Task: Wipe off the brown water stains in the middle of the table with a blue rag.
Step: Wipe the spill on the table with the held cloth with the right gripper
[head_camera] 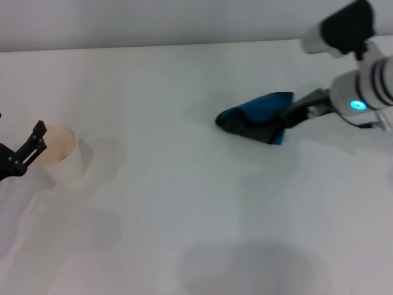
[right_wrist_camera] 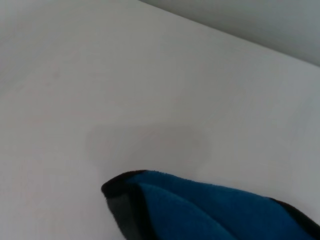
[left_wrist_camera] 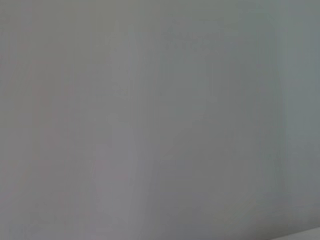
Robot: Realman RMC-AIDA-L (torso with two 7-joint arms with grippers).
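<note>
The right claw (head_camera: 288, 118) is clamped on the bunched, black-edged blue rag (head_camera: 258, 117) resting on the white table (head_camera: 184, 203).

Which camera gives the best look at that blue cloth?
The head view: the whole blue rag lies on the table, at the right end effector. The right wrist view shows only one end; the left wrist view, none.

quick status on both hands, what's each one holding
Left hand: open, holding nothing, beside the paper cup.
Right hand: closed on the blue rag.
</note>
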